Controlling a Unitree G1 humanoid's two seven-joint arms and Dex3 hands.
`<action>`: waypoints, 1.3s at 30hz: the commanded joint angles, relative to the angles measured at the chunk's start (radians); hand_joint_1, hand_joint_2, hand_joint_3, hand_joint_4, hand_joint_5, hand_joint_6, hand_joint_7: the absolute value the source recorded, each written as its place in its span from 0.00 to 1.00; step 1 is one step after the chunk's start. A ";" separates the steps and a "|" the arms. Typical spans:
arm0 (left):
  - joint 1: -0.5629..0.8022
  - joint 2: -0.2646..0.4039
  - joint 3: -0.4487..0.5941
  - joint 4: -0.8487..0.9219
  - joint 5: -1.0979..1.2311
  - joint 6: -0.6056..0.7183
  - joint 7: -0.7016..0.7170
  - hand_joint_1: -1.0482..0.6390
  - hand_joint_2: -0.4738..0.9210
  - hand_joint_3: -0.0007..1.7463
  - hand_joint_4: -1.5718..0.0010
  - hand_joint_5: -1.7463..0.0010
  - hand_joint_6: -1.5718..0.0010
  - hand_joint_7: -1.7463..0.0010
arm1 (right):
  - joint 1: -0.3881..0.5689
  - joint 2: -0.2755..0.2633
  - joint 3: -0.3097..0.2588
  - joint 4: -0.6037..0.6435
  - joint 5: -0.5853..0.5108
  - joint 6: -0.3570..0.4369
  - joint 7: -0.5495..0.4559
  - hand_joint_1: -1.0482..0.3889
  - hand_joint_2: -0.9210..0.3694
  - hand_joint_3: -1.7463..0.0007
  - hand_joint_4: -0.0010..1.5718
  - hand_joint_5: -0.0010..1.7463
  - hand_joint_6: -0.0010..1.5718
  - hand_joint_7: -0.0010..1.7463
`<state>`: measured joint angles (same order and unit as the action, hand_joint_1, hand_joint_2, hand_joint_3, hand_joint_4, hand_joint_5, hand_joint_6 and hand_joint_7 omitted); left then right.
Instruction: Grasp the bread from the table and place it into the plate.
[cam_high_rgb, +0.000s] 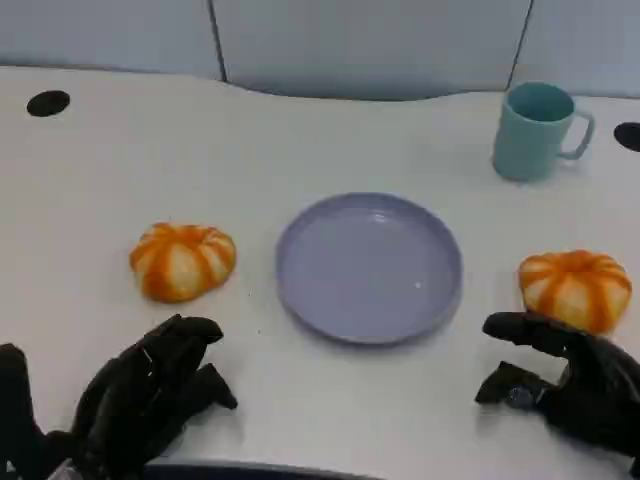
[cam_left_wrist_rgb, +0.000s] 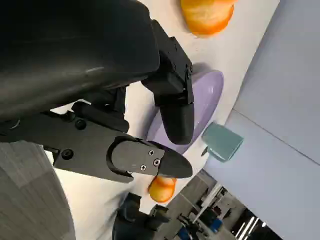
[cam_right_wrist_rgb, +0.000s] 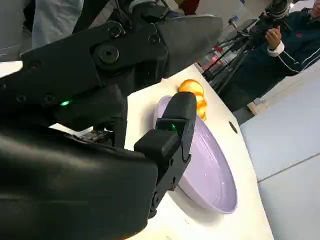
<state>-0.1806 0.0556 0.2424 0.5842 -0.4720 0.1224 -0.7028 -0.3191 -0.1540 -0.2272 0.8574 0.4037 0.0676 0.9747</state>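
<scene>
The plate (cam_high_rgb: 368, 266) is plain lavender, with a pale sheen on its face. Two breads show the same pattern: orange segments alternating with cream-white stripes, running from the crown like a pumpkin, one on the left (cam_high_rgb: 182, 260) and one on the right (cam_high_rgb: 575, 288). The mug (cam_high_rgb: 538, 130) is a flat teal, inside and out. The table (cam_high_rgb: 300, 150) is white, with a black round hole (cam_high_rgb: 48, 102) near its far left edge. Both hands, left (cam_high_rgb: 150, 395) and right (cam_high_rgb: 570, 380), are matte black. A small green light (cam_right_wrist_rgb: 65, 103) glows on the right hand's shell. The person's jacket (cam_right_wrist_rgb: 295, 35) is dark navy with thin white lines.
</scene>
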 joint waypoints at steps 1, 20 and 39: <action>0.017 0.020 0.001 -0.009 0.006 0.015 0.007 0.29 1.00 0.05 0.65 0.06 0.68 0.33 | 0.012 -0.012 0.001 0.003 -0.011 -0.004 -0.012 0.46 0.00 0.92 0.35 0.71 0.45 0.36; 0.013 0.017 -0.004 0.017 0.026 -0.047 0.007 0.28 1.00 0.04 0.66 0.04 0.66 0.32 | 0.014 -0.008 0.001 0.002 -0.013 -0.016 -0.024 0.47 0.00 0.92 0.35 0.73 0.44 0.37; 0.023 0.032 -0.049 -0.006 0.210 -0.424 0.099 0.32 1.00 0.06 0.81 0.11 0.77 0.41 | 0.023 0.000 0.013 -0.024 -0.017 -0.017 -0.048 0.46 0.00 0.92 0.34 0.74 0.43 0.39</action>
<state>-0.1710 0.0517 0.2089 0.5950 -0.3098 -0.2278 -0.6223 -0.3137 -0.1507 -0.2185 0.8388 0.3967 0.0505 0.9381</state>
